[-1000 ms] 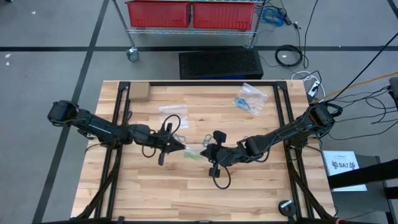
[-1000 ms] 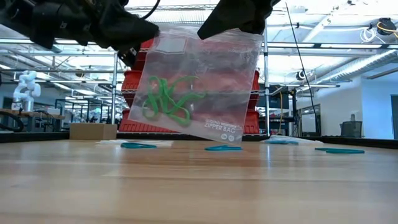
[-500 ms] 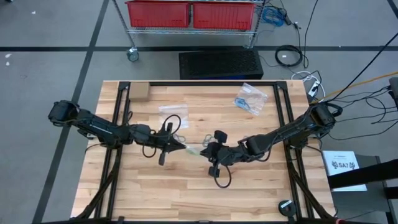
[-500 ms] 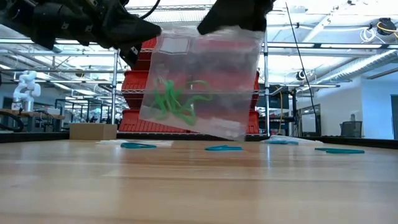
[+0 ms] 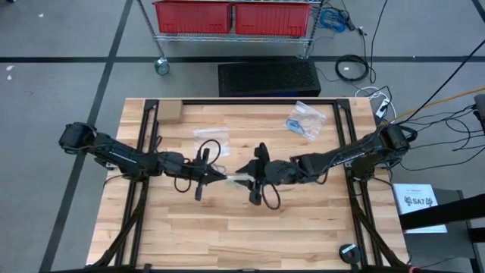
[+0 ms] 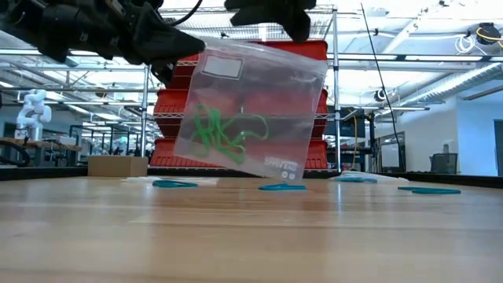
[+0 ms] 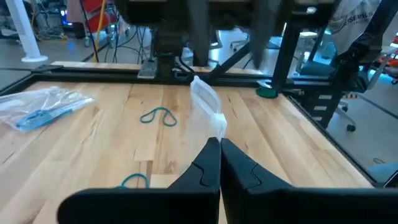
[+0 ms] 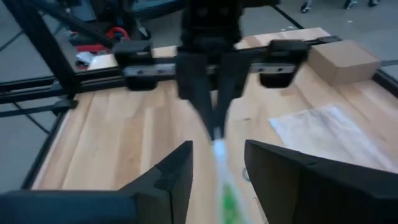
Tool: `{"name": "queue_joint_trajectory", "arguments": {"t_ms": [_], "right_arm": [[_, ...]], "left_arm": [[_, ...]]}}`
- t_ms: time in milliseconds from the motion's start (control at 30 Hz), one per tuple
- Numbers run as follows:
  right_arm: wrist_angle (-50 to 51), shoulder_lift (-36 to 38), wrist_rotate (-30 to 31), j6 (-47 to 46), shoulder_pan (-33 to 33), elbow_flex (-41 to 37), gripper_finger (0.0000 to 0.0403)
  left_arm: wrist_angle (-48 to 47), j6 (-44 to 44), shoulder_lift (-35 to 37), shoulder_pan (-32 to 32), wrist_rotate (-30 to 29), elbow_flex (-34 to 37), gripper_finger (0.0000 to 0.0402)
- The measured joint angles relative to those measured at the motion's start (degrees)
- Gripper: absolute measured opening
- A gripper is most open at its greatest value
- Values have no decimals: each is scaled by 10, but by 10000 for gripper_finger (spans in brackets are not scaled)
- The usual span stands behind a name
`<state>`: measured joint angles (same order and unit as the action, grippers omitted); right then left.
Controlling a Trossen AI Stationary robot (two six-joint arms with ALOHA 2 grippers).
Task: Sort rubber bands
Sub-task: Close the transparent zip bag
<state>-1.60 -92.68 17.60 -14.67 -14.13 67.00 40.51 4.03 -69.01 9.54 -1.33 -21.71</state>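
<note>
1. Left gripper [image 7: 219, 144]: fingers pressed together on the top corner of a clear zipper bag [image 6: 247, 110], holding it above the table [image 5: 303, 227] centre
2. Right gripper [image 8: 216, 158]: fingers parted on either side of the bag's upper edge, not clamping it
3. Bag: hangs tilted, clear of the tabletop, with green bands [image 6: 224, 130] bunched inside
4. Teal bands [image 6: 283, 187] lie loose on the wood behind the bag; 2 teal loops lie ahead of the left gripper
5. 2nd bag [image 5: 305, 120] with blue bands lies near the far right edge; a box [image 5: 168, 112] sits at the far left corner
</note>
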Motion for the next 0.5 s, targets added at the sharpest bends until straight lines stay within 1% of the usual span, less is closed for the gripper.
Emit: {"name": "queue_joint_trajectory", "arguments": {"t_ms": [100, 200, 500], "right_arm": [[0, 0, -5, 4, 12, 0, 137], [-4, 0, -31, 4, 22, 0, 132], [-4, -22, -51, 8, 29, 0, 128]], "left_arm": [[-5, 0, 0, 0, 0, 0, 1], [-5, 0, 0, 0, -5, 0, 0], [1, 0, 0, 0, -7, 0, 0]]}}
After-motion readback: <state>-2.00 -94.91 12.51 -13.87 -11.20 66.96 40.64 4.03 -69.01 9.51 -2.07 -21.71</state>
